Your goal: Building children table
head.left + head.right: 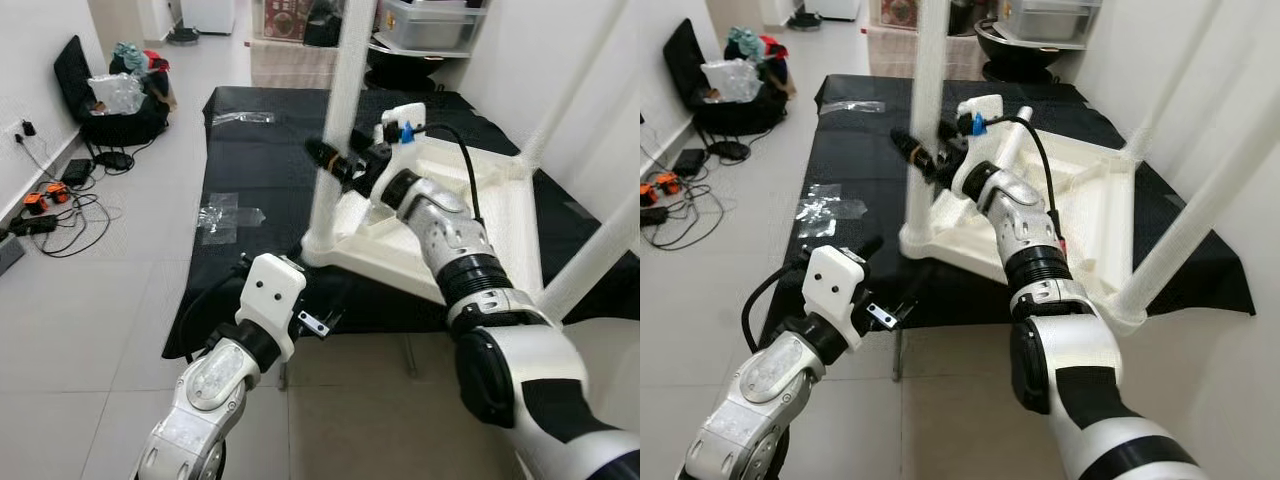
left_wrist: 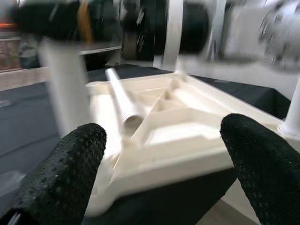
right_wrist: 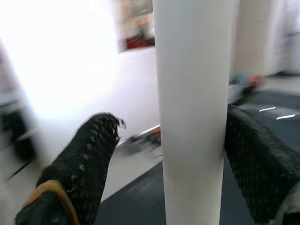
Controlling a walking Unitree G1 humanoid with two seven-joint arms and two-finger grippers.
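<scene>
The white plastic children table (image 1: 470,215) lies upside down on a black mat (image 1: 250,160). Our right end effector (image 1: 340,162) straddles its near leg (image 1: 335,120), one finger touching. The left end effector (image 2: 164,159) waits, spread wide. The leg looks light, stiff and smooth; we judge a mid-length hold best.

The upturned table top (image 1: 470,215) and its legs (image 1: 340,120) look like smooth cream plastic with a dull sheen. The black sheet (image 1: 255,170) beneath seems a matt cloth, perhaps. Finger pads (image 2: 65,173) are black, pebbled rubber. Floor tiles (image 1: 110,300) are pale and slightly glossy.
</scene>
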